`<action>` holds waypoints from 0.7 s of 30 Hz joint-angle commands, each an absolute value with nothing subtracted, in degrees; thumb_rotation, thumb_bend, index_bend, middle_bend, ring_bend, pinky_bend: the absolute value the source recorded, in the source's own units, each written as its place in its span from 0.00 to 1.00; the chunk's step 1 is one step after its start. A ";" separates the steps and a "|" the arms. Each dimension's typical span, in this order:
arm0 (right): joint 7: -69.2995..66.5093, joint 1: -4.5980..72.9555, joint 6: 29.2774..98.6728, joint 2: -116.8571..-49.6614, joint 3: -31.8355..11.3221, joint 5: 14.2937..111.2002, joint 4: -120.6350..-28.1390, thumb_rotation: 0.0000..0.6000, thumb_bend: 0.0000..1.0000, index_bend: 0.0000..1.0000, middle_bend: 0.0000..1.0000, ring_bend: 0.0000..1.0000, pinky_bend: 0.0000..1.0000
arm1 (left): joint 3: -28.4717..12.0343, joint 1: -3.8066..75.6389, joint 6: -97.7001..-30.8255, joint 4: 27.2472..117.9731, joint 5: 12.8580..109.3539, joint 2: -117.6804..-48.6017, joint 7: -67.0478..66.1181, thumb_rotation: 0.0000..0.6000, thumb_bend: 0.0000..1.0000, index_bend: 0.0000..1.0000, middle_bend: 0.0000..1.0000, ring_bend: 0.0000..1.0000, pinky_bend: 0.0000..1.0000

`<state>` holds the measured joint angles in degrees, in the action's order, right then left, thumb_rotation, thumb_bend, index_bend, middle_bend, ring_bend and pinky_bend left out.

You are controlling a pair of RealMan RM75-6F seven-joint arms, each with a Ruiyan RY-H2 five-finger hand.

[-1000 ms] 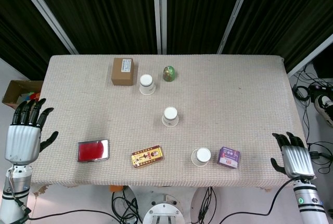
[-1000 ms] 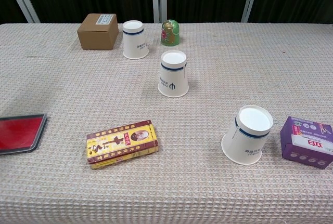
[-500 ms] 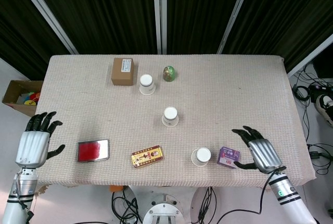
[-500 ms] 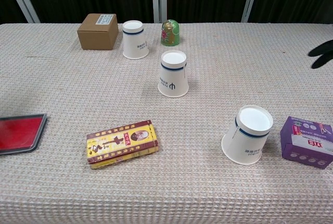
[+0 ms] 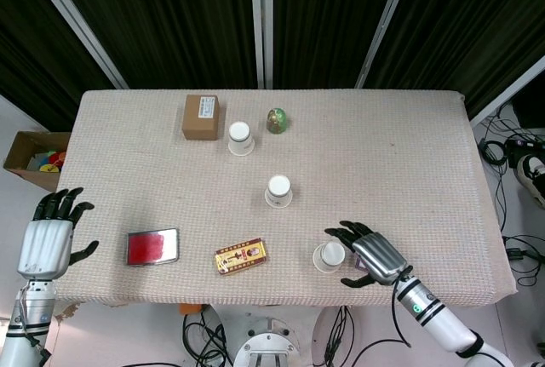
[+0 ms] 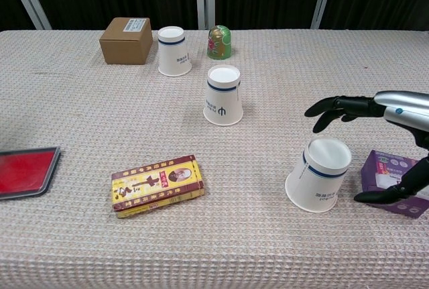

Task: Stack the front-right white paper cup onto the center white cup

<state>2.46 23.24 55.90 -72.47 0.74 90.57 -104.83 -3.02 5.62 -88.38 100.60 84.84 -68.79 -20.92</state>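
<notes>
Right hand (image 6: 375,143) at the counter's front-right, fingers spread wide and empty, upper fingers (image 6: 335,106) reaching over and behind the front-right white paper cup (image 6: 318,173), thumb low just beside the cup's right side; not touching as far as I can tell, looks like a pre-grasp bracket around the cup. Cup stands upside down, base up, near the front edge, right of centre. Purple box (image 6: 395,182) just right of the cup, partly under the hand, so clearance on that side is tight. Yellow-red packet (image 6: 157,185) lies flat along the front edge left of the cup; red tray (image 6: 25,171) toward the front-left edge. Left hand (image 5: 47,239) hangs off the counter's left edge, fingers apart, holding nothing, parked clear of the work. Center white cup (image 6: 224,94) mid-counter, also inverted, well apart from the front cup, top free to take the stack. Far edge: third white cup (image 6: 173,50), brown cardboard box (image 6: 126,40) left of it, green egg-shaped figure (image 6: 219,41) right of it. Grasp not yet made; next likely closing on the cup wall.
</notes>
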 commanded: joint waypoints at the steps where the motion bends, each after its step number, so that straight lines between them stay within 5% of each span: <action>1: 3.48 23.98 55.38 -74.18 1.23 90.95 -103.79 1.00 0.14 0.14 0.23 0.08 0.17 | -3.07 5.62 -88.37 100.47 84.91 -68.88 -20.76 1.00 0.12 0.35 0.16 0.12 0.16; 13: 8.57 23.86 61.22 -78.72 -0.19 92.63 -100.68 1.00 0.32 0.46 0.42 0.25 0.25 | -3.02 4.77 -89.70 99.18 85.88 -68.69 -18.42 1.00 0.12 0.36 0.16 0.12 0.16; 21: 6.87 30.14 59.22 -73.28 -9.86 87.56 -105.95 1.00 0.32 0.49 0.42 0.25 0.25 | -3.10 4.35 -89.95 98.60 85.78 -68.64 -17.24 1.00 0.12 0.36 0.16 0.12 0.16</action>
<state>6.71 27.44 60.81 -75.00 -6.39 90.32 -104.32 -3.09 4.38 -89.95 98.63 85.79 -68.65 -17.28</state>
